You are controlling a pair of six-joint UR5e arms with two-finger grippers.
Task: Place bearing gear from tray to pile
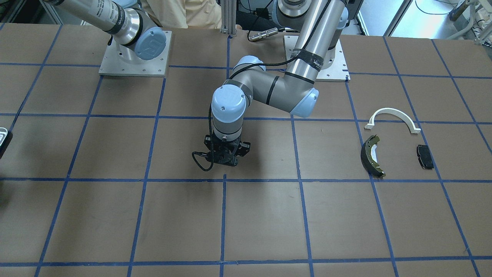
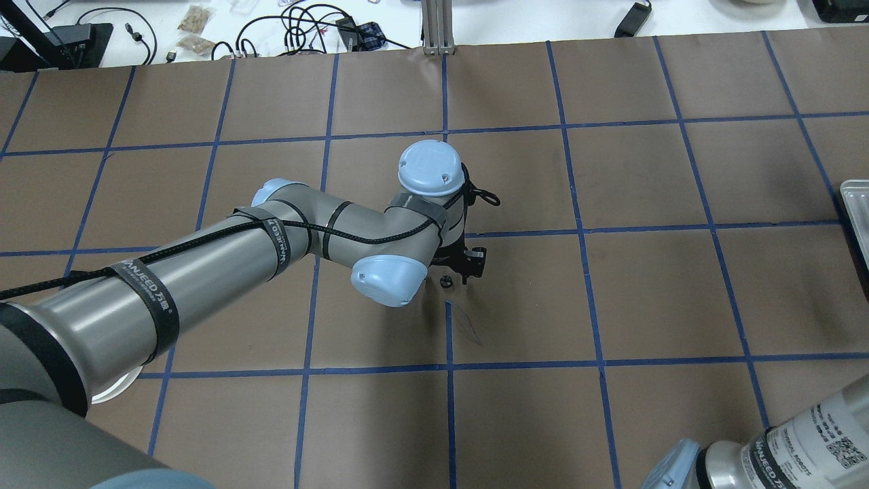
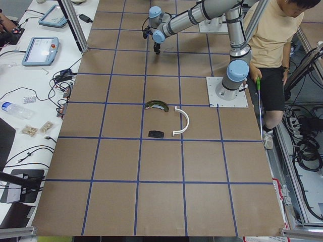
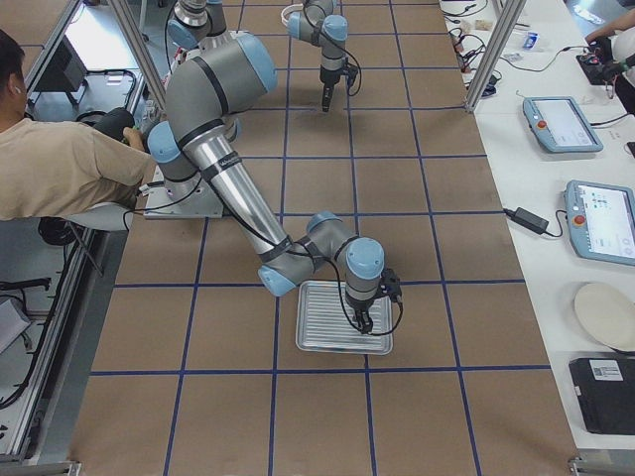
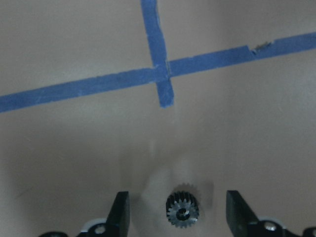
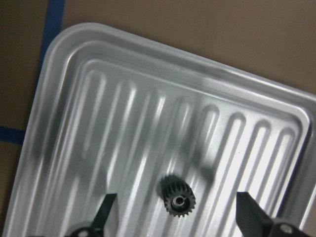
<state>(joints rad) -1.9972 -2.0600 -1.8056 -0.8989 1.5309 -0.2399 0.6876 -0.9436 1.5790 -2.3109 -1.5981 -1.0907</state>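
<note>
A small dark bearing gear point(image 5: 182, 211) lies on the brown table between the open fingers of my left gripper point(image 5: 180, 219), near the table's middle point(image 1: 226, 159); it also shows in the overhead view point(image 2: 445, 280). A second gear point(image 6: 177, 198) lies on the ribbed silver tray point(image 6: 123, 123) between the open fingers of my right gripper point(image 6: 177, 219), which hovers low over the tray point(image 4: 342, 342). The pile lies far off on my left: a white arched strip point(image 1: 392, 115), a brake shoe point(image 1: 372, 156) and a black pad point(image 1: 424, 156).
Blue tape lines point(image 5: 158, 74) grid the brown table. The tray's corner shows at the overhead view's right edge point(image 2: 857, 204). A seated operator point(image 3: 275, 45) is behind the arm bases. Tablets and cables lie on the side bench point(image 4: 595, 218).
</note>
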